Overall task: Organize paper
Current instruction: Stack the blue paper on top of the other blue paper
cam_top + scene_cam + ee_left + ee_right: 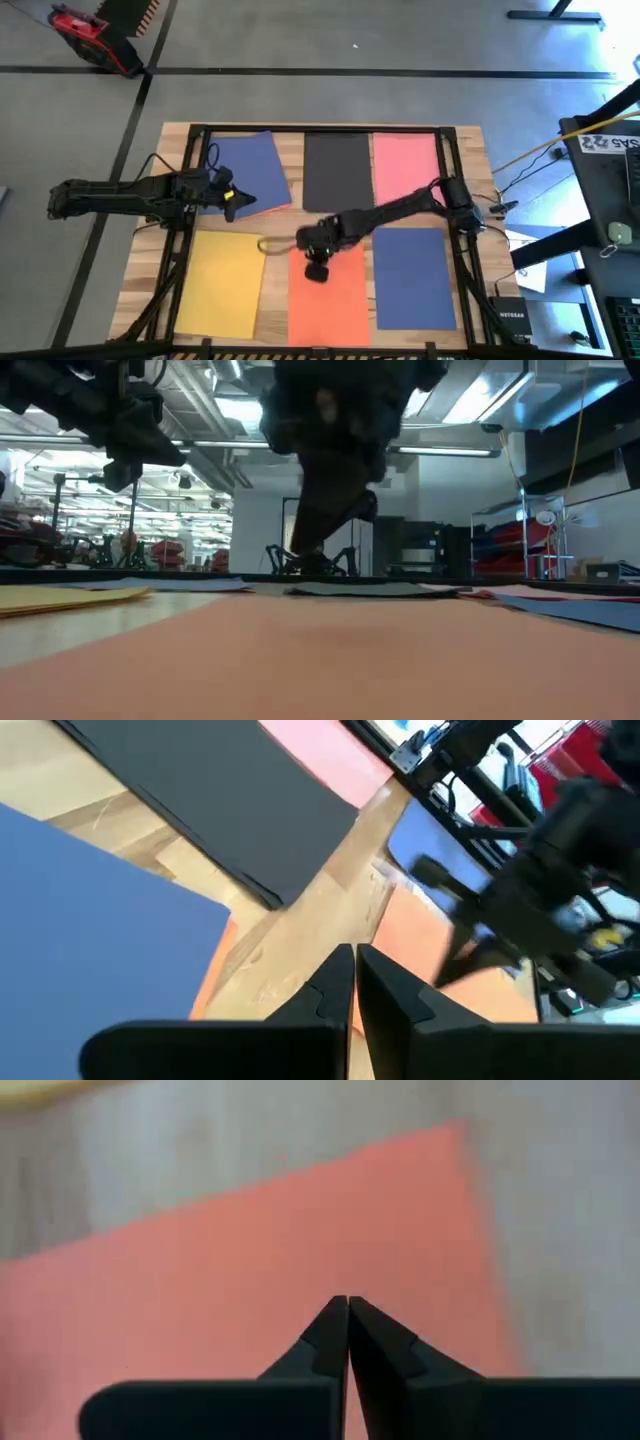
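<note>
Orange paper [330, 660] fronts wooden table [285, 165]; right claw [347, 1315] closed above.

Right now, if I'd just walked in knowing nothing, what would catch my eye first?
Six coloured sheets laid out in two rows on the wooden table: blue sheet, black sheet and pink sheet at the back, yellow sheet, orange sheet and a second blue sheet in front. The right pincer, shut, is over the orange sheet; the left pincer, shut, is by the back blue sheet.
</note>
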